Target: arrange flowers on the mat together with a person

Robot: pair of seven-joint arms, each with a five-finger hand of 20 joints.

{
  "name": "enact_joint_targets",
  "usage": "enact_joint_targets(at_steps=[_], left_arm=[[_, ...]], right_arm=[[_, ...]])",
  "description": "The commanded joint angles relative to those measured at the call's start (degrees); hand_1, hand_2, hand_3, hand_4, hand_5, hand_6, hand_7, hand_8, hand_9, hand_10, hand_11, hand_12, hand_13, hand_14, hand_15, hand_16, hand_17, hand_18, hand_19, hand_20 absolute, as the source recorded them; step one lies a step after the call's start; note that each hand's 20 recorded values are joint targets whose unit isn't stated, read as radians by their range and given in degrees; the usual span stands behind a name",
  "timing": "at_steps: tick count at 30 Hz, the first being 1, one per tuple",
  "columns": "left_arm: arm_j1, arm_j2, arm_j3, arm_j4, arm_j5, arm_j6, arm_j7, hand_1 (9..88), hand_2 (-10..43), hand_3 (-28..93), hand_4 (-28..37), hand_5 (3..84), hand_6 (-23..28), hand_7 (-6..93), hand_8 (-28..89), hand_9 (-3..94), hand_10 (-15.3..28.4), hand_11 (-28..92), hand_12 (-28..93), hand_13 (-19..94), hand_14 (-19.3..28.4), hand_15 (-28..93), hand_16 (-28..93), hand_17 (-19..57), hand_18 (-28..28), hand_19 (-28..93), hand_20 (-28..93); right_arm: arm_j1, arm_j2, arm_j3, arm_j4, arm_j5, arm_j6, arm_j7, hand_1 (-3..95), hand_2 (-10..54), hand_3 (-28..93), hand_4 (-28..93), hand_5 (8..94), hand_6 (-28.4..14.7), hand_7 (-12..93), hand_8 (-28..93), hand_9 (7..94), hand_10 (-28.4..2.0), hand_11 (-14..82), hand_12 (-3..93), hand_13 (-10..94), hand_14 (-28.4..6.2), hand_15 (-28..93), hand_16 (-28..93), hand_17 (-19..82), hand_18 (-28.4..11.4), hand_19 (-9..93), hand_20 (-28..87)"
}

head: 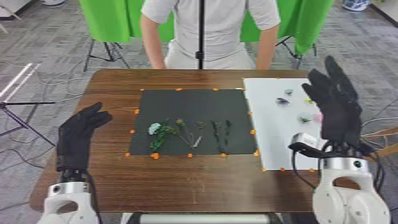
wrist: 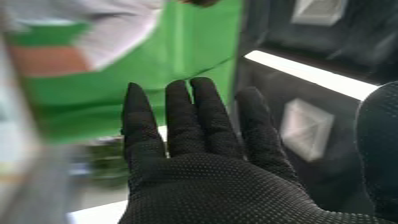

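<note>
Right hand [head: 338, 107], left hand [head: 78, 131], fingers released; 1 pale-blue flower [head: 155, 128] on 1 black mat [head: 182, 104]; 1 white sheet [head: 266, 117].

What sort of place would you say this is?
Probably a robotics lab or studio: a green backdrop on stands, loose cables on the floor, and two robot arms at a wooden table.

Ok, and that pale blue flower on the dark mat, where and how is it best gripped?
Probably by the lower stem, pinched from above and from the left: the pale blue flower lies flat, bloom at the far end, leafy stem pointing back toward the robot, and the next sprig lies close on its right. The left hand is the nearer one.
</note>
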Motion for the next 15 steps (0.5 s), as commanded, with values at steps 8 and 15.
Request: enact_joint_targets(at_steps=[8, 15], left_arm=[[-1.5, -0.42, 0.50, -0.50, 0.74, -0.09, -0.50, 23.4, 3.5, 67, -27.0, 51.2, 5.6, 16.8, -5, 51.0, 14.8, 24, 15, 42, 19.7, 25, 1, 5.6, 13.3, 12, 16], [0.0, -1.13, 0.36, -1.09, 0.77, 0.34, -1.31, 23.5, 3.5, 67, -26.7, 51.0, 5.5, 16.7, -5, 51.0, 14.7, 24, 15, 41, 19.6, 25, 1, 5.3, 13.4, 12, 17]], right_arm=[[-2.7, -2.3, -1.3, 0.8, 3.6, -1.1, -2.8, 5.7, 3.8, 80, -19, 26.9, -1.2, 8, -9, 38.3, -14.0, 3.6, 9.2, 30, -9.9, 9, 8, 19, -14.0, 4, 26], [-3.9, -2.9, -1.9, 0.7, 3.9, 0.2, -1.9, 5.8, 4.1, 80, -18, 27.2, -0.8, 9, -9, 38.7, -14.1, 3.6, 9.2, 30, -10.2, 10, 8, 20, -14.0, 5, 27]])
